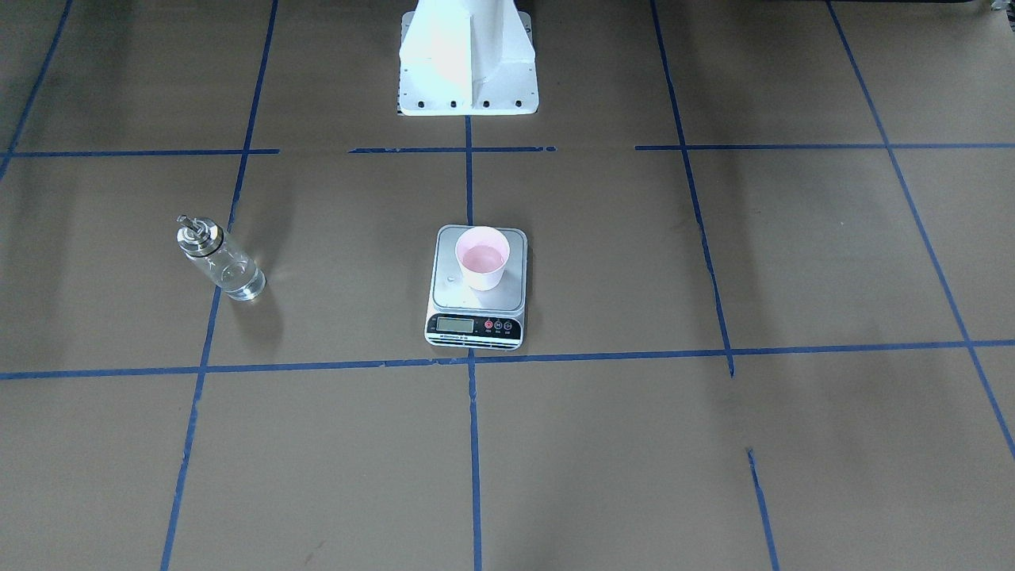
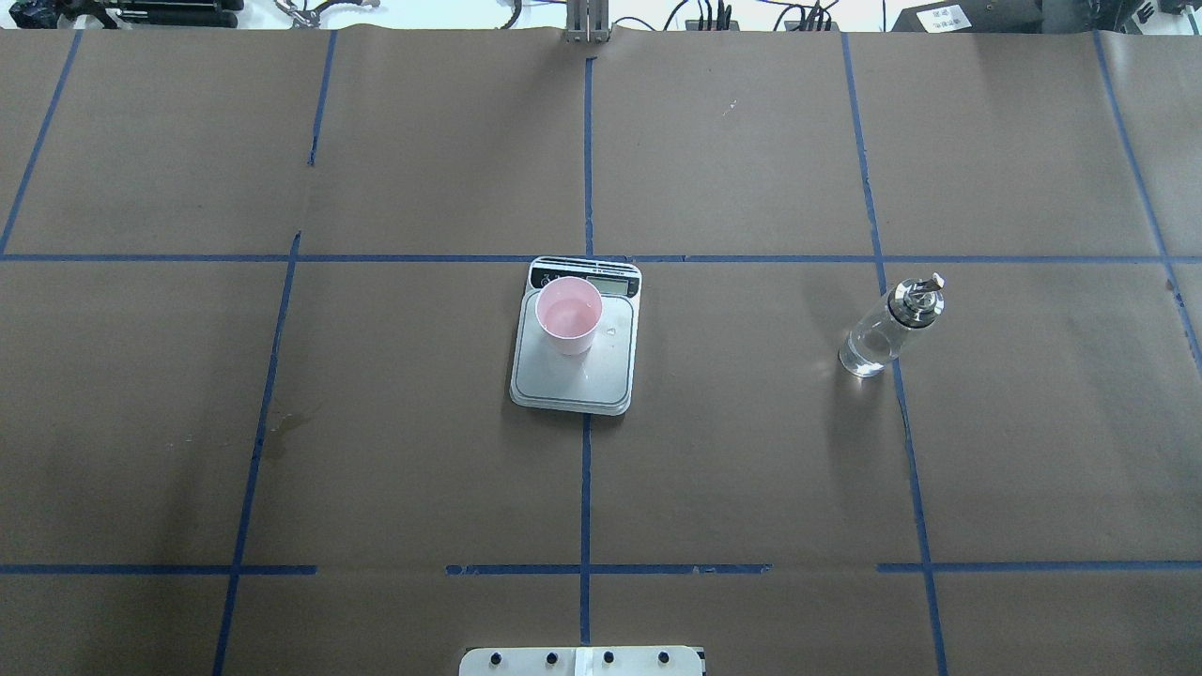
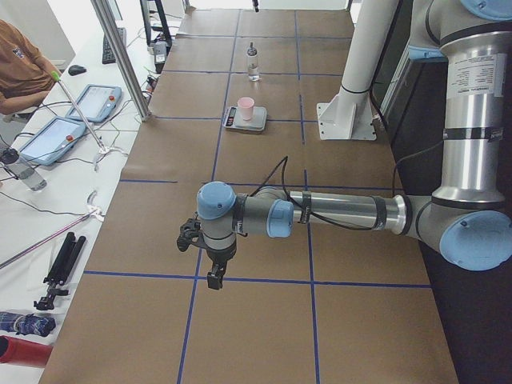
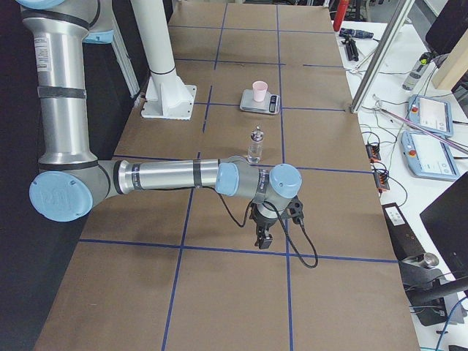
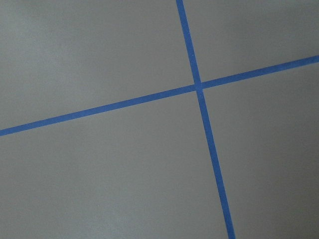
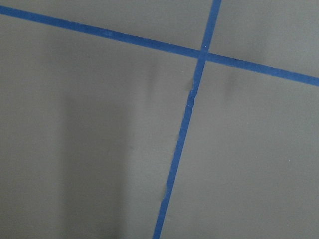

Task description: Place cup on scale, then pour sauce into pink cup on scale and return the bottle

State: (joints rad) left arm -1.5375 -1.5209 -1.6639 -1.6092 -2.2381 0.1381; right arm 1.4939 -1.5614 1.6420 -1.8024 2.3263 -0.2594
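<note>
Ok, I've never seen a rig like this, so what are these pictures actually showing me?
It is a robot with two arms, at a table covered in brown paper with blue tape lines. Two pictures look down on the table, one from in front of the robot and one from behind it. Two look along it from each end. Two come from wrist cameras and show only paper and tape. A pink paper cup stands on a kitchen scale, and a glass bottle stands apart. The left gripper and right gripper hang away from both, holding neither.

Silver arms (image 3: 344, 212), blue caps (image 3: 214, 200), white base (image 1: 468, 63)
</note>
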